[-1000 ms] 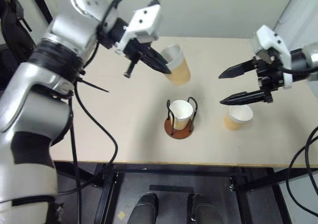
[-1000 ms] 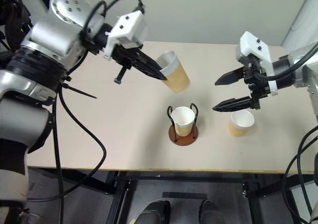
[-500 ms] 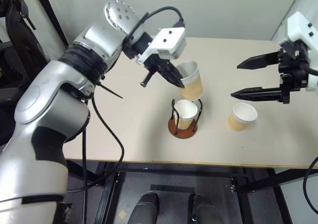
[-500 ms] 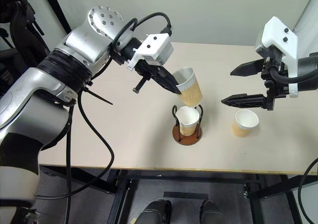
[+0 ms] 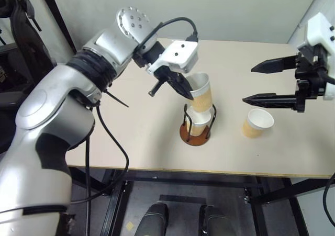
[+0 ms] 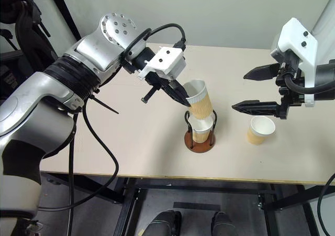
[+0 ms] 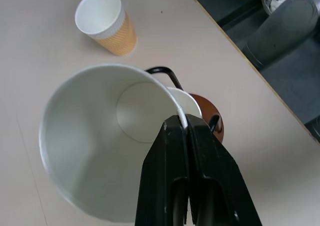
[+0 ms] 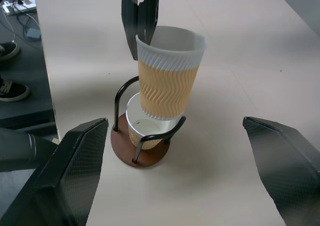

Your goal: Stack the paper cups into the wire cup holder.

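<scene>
Since a second ago, the held paper cup has been carried down over the wire cup holder, so its base is now entering the cup already seated there. Its rim is pinched by the left claw, leaving the body free to slide between the wires. The holder stands near the desk's front edge. The third cup stands towards the right edge, beneath the spread, empty right claw.
</scene>
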Robot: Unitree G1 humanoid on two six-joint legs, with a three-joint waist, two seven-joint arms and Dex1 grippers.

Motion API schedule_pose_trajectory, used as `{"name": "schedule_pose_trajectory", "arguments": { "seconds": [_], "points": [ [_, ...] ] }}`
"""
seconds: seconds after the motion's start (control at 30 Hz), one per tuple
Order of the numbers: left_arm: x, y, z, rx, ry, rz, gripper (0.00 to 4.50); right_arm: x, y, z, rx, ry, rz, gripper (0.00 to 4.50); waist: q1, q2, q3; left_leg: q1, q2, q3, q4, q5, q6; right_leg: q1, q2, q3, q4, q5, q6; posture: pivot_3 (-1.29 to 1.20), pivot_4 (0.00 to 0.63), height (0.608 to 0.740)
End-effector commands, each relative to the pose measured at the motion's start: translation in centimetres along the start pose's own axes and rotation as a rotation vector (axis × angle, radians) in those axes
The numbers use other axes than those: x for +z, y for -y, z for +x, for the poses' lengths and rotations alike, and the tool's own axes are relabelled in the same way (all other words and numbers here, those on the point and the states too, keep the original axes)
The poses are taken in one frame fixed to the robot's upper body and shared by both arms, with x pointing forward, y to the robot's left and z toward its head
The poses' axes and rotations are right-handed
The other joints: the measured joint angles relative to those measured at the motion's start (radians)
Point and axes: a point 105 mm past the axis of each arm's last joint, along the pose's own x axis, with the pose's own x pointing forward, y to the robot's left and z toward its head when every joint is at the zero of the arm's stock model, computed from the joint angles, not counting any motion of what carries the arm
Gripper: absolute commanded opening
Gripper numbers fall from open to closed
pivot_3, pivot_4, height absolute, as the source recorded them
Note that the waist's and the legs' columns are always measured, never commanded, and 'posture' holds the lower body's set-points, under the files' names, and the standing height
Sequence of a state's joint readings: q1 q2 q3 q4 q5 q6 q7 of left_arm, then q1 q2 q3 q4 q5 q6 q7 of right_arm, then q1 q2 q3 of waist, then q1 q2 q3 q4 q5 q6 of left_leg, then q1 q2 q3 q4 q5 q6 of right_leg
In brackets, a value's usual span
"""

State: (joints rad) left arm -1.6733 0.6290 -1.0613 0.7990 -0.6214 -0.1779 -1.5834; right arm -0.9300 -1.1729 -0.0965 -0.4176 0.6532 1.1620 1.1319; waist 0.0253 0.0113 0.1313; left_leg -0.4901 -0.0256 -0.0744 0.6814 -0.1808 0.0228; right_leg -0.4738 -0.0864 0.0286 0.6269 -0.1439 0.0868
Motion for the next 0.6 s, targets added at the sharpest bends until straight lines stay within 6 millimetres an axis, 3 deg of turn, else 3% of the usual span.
{"name": "schedule_pose_trajectory", "arguments": {
  "seconds": [0.03, 0.6],
  "points": [
    [0.9, -0.1, -0.2, -0.021, 0.001, 0.054, 0.05, 0.8, 0.1, -0.8, -0.041, 0.02, -0.038, 4.5, 0.002, 0.0, 0.0, 0.0, -0.001, 0.001, 0.0, 0.0, 0.001, 0.0, -0.002, 0.0, 0.0, 0.0, 0.001, 0.0, 0.15, 0.74],
    [0.1, 0.6, 1.2, -0.079, -0.013, 0.064, 0.05, 0.6, 0.2, -1.4, -0.06, -0.005, -0.031, 4.5, 0.005, 0.0, 0.0, -0.002, -0.011, 0.0, 0.001, -0.004, 0.007, 0.003, -0.008, 0.001, -0.001, -0.005, 0.012, 0.0, 0.15, 0.74]
  ]
}}
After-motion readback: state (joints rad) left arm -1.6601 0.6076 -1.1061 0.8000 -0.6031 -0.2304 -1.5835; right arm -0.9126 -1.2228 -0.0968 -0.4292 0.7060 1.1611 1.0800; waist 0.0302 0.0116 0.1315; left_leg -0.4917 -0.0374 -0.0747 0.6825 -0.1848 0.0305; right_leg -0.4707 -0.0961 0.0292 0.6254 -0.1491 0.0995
